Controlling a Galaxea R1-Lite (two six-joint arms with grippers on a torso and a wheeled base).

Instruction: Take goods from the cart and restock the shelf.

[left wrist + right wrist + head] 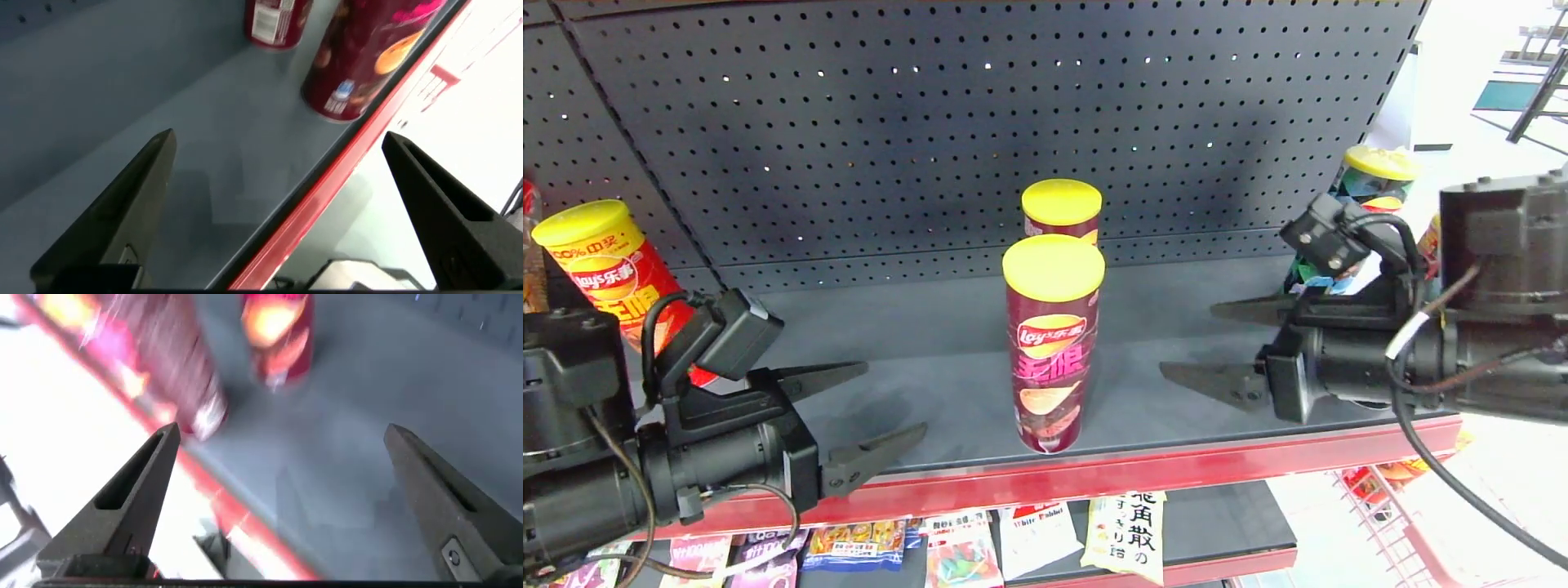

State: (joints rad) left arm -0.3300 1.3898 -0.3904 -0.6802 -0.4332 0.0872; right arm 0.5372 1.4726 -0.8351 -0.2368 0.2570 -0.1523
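Well, far on the left of the shelf point(947, 367) stands a red chip can point(600, 261). It has a yellow lid on top, so what is inside cannot be seen.

Just in front of that can is the left gripper point(895, 398). Its jaws are spread wide apart and they hold nothing. One jaw is over the grey shelf floor. The other is over the red front edge point(1176, 465) of the shelf.

Right in the middle of the shelf stand two dark red chip cans, both upright. The front can point(1052, 343) is near the red front edge. The back can point(1062, 211) is just behind it, close to the dark wall full of little holes point(931, 122). Each has a yellow lid pushed on, so the insides are hidden. I cannot tell if the two cans touch.

On the right is the right gripper point(1187, 339), over the right part of the shelf. Its jaws are wide apart too, with nothing between them. They point at the red cans and are apart from them.

Behind this gripper stands one more can point(1380, 163) with a yellow lid. Most of it is hidden.

Down below is a lower shelf point(1225, 523). Bags of snacks point(1029, 539) lie on it in a row.
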